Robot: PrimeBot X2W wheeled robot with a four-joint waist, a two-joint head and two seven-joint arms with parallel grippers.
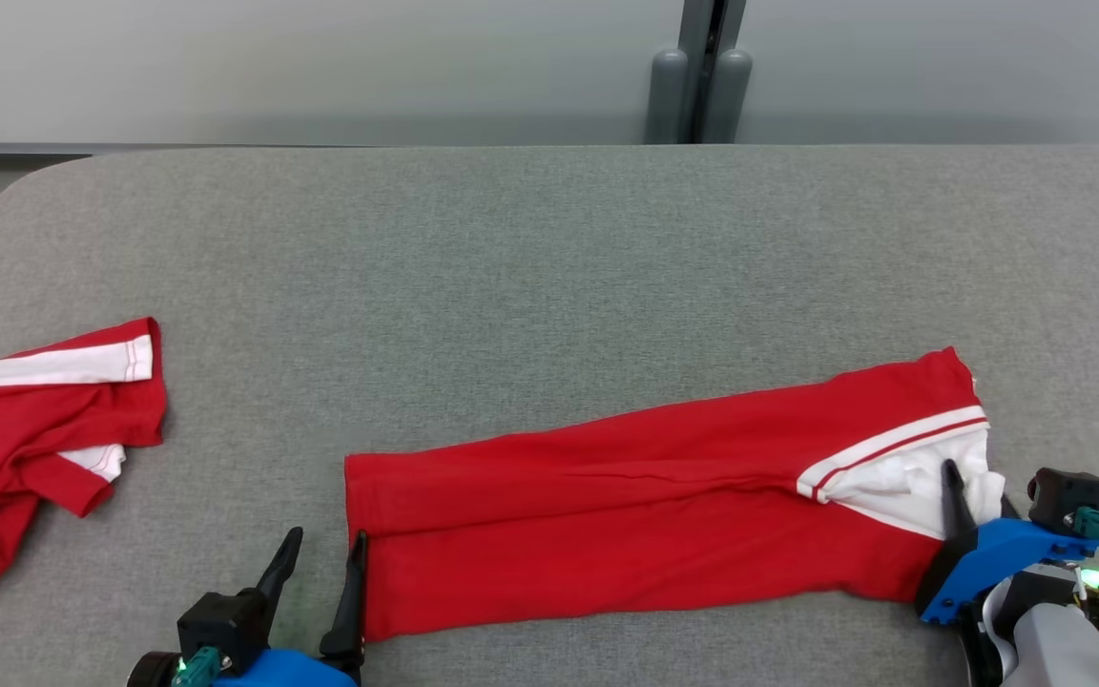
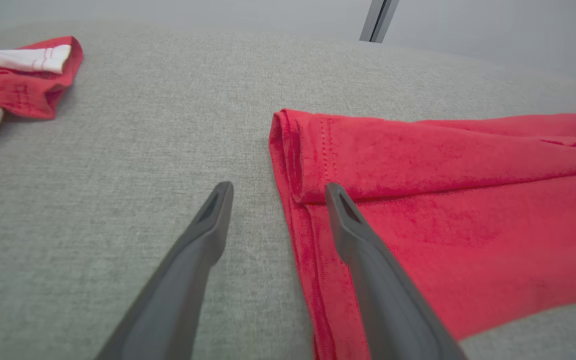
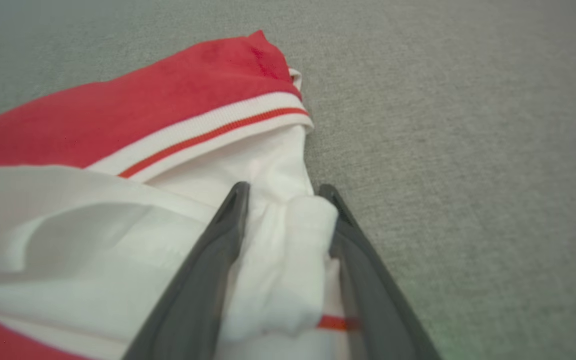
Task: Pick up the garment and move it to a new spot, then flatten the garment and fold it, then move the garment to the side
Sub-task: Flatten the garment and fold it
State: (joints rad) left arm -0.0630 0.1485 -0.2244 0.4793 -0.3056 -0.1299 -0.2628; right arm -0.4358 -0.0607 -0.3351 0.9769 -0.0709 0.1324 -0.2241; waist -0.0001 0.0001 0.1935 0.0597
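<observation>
- Red knit garment (image 1: 626, 515) lies as a long, narrow strip on the grey cloth-covered table (image 1: 549, 239), near the front edge and right of centre. Its sides look already turned in, so I judge the lengthwise fold done and a crosswise fold due.
- Left gripper (image 2: 278, 186) stands wide at the strip's hemmed end (image 2: 293, 160). One finger is over the red cloth and the other over bare table, straddling the edge so that a pinch would catch the layers there. It holds nothing.
- Right gripper (image 3: 284, 187) sits at the opposite end, by the white ribbed band (image 3: 208, 132) with its red stripe. A bunch of white fabric (image 3: 293, 260) fills the gap between its fingers and touches both. Whether it is truly clamped I cannot tell.
- Having a gripper at each end probably serves to keep the strip taut and its layers aligned when one end is carried over the other.
- Second red-and-white garment (image 1: 34, 429) lies crumpled at the table's far left, well apart from the strip, which leaves room for the fold.
</observation>
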